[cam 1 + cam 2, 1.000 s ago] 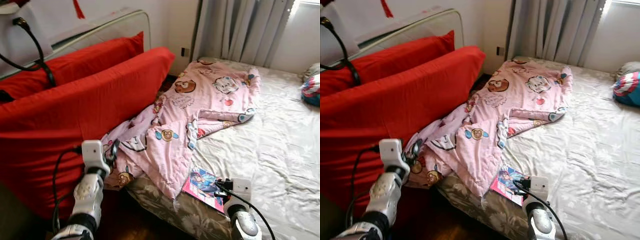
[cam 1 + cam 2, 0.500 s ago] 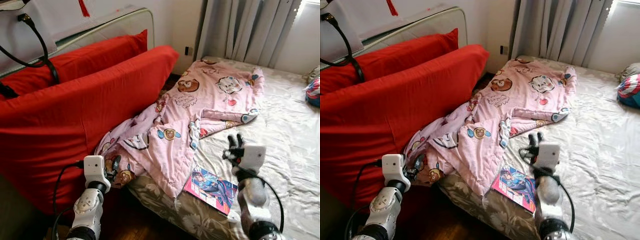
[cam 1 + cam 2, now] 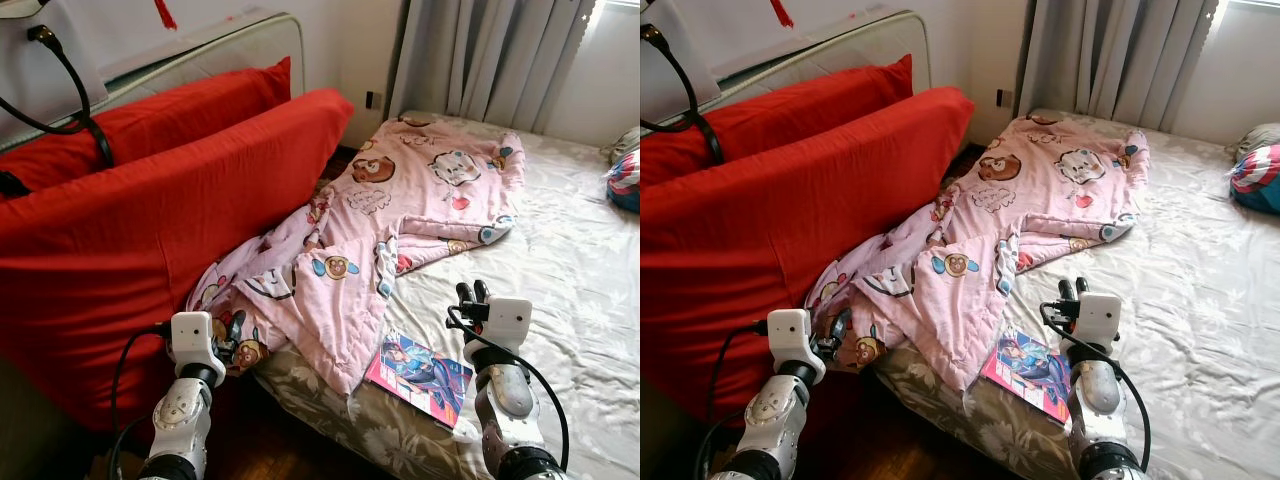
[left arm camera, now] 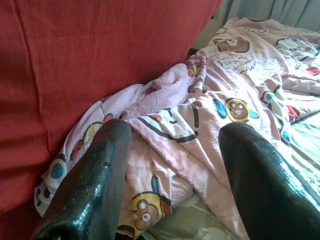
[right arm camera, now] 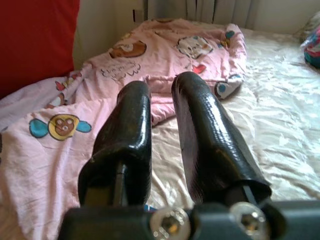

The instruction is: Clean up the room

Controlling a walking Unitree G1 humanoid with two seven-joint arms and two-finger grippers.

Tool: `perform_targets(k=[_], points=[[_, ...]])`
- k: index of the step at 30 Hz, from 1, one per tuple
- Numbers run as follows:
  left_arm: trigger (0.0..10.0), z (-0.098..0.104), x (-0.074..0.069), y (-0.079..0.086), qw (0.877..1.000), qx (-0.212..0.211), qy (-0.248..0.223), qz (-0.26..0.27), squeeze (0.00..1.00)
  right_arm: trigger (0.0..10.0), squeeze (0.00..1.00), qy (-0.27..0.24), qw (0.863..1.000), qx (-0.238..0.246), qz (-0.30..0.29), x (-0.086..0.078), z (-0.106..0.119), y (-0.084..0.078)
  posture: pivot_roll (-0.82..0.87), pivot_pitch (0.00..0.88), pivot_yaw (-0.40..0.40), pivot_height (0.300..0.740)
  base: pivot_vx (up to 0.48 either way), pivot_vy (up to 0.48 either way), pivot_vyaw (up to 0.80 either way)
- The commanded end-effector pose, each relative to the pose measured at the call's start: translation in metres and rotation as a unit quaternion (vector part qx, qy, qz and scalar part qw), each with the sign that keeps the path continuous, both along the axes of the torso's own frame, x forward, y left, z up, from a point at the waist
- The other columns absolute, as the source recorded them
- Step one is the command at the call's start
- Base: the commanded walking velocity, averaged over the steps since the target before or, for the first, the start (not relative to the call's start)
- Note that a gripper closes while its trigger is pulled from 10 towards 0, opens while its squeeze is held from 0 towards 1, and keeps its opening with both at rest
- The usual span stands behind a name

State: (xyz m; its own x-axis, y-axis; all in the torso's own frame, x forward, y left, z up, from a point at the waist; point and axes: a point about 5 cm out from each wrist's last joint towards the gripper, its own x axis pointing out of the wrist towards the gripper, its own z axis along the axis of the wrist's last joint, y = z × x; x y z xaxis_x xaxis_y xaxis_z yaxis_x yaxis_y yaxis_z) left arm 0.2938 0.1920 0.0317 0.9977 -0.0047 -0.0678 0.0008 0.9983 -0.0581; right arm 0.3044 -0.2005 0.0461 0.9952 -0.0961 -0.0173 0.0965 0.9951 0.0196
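While the pink blanket (image 3: 400, 215) lies ahead, the right end effector (image 3: 475, 292) hovers partly open (empty).

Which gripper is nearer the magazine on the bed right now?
Right. The right gripper hovers over the sheet beside the magazine; the left gripper is off the bed's edge by the pink blanket.

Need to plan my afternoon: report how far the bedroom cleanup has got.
Nothing looks finished. The pink blanket lies crumpled, hanging off the bed, and a magazine sits at its edge. The left claw is open at the blanket's corner; the right claw holds nothing.
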Motion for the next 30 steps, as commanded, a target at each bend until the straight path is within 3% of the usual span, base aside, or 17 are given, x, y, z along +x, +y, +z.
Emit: perform_targets(k=[1,17,30], points=[[10.0,0.0037,0.0039,-0.0013,1.0,-0.008,-0.005,0.002,0.0,10.0,0.0,0.008,1.0,-0.005,0.001,0.0017,-0.0003,-0.0004,-0.04,0.0,-0.01,0.72,0.0,0.0,0.0],[10.0,0.0035,0.0057,-0.0047,1.0,-0.013,0.001,-0.009,0.0,10.0,0.0,0.031,0.999,-0.006,-0.003,0.0034,-0.0038,0.0013,-0.04,0.0,-0.009,0.686,0.0,0.0,0.0],[10.0,0.0051,0.0075,-0.004,1.0,-0.016,0.001,-0.008,0.0,10.0,0.0,0.034,0.999,0.0,-0.005,0.0036,-0.0044,0.0011,-0.04,0.0,-0.009,0.686,0.0,0.0,0.0]])
